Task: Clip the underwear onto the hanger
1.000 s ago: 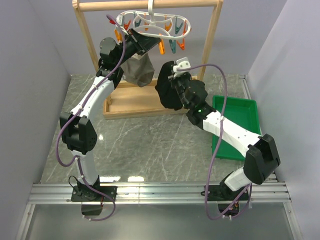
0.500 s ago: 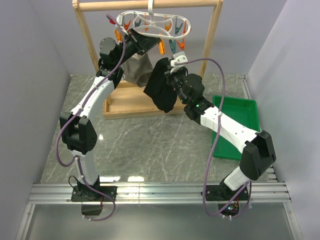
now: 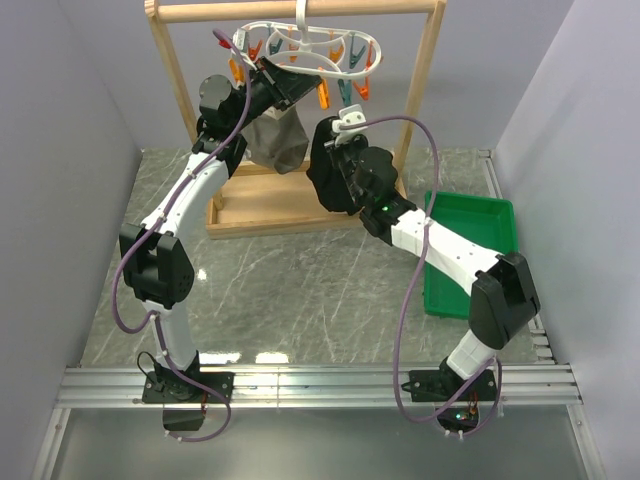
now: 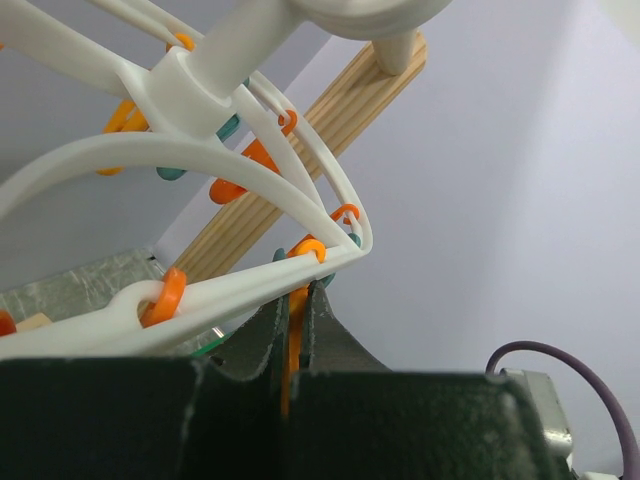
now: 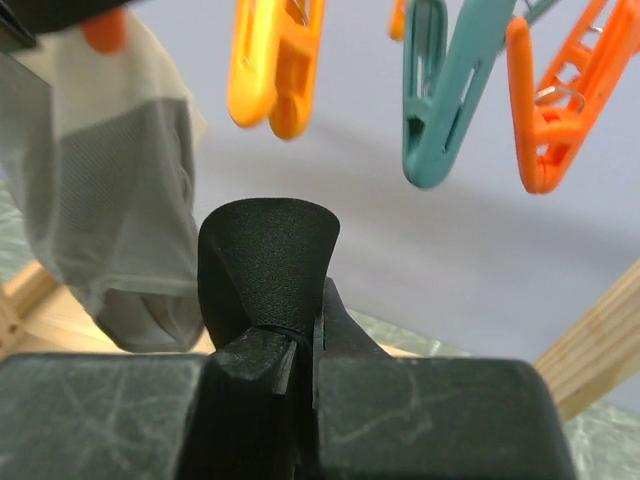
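Note:
The hanger (image 3: 352, 47), a white oval frame with orange and teal pegs, hangs by its hook from the wooden rack's top bar. My left gripper (image 3: 308, 92) is shut on an orange peg (image 4: 296, 305) at the frame's (image 4: 200, 150) rim. Just below and right of it, my right gripper (image 3: 330, 145) is shut on a fold of the black underwear (image 3: 326, 180), which hangs bunched beneath it. In the right wrist view the pinched underwear (image 5: 265, 250) stands a little below an orange peg (image 5: 272, 70) and a teal peg (image 5: 438, 95).
A grey-beige garment (image 3: 275, 140) hangs clipped at the hanger's left side, close beside the underwear. The tall wooden rack (image 3: 170, 80) stands on a wooden base (image 3: 250, 215). A green tray (image 3: 470, 250) lies at the right.
My right arm has moved the underwear only slightly left, just under the hanger's pegs; the cloth swung, then bunched. The left arm stayed still.

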`<state>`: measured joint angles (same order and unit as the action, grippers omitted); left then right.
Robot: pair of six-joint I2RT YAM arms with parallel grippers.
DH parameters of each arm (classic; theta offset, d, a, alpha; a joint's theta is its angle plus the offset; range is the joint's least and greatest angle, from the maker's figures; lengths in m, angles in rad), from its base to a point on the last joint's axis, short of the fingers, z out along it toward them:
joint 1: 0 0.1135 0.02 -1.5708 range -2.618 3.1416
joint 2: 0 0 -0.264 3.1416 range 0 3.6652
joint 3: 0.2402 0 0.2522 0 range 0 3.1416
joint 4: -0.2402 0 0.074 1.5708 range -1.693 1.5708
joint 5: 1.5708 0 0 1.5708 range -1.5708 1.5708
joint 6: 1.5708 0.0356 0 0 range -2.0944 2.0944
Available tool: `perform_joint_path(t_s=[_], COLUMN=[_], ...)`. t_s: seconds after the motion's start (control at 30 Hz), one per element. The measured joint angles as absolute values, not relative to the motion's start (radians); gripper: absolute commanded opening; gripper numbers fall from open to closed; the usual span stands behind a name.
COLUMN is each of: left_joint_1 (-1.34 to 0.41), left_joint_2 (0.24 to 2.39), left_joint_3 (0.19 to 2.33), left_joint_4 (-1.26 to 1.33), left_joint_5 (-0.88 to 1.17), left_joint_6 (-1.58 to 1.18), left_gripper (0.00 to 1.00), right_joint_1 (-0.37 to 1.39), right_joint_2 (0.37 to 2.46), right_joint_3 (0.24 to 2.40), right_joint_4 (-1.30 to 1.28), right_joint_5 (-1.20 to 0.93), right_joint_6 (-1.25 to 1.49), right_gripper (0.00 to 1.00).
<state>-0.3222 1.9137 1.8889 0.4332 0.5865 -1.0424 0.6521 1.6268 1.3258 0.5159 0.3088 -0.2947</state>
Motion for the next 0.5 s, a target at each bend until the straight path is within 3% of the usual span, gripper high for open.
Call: perform_joint_path(t_s=[0.5], left_joint_1=[-0.322], left_joint_2=[1.914], left_joint_3=[1.889], left_joint_4=[0.427], left_joint_5=[0.586], left_joint_6=[-1.042], left_gripper=[0.00], right_joint_1=[0.661], right_joint_2=[1.640], right_joint_3=[1.344], right_joint_4=[0.600], right_joint_5=[0.370], right_joint_6=[-0.357], right_gripper=[0.00])
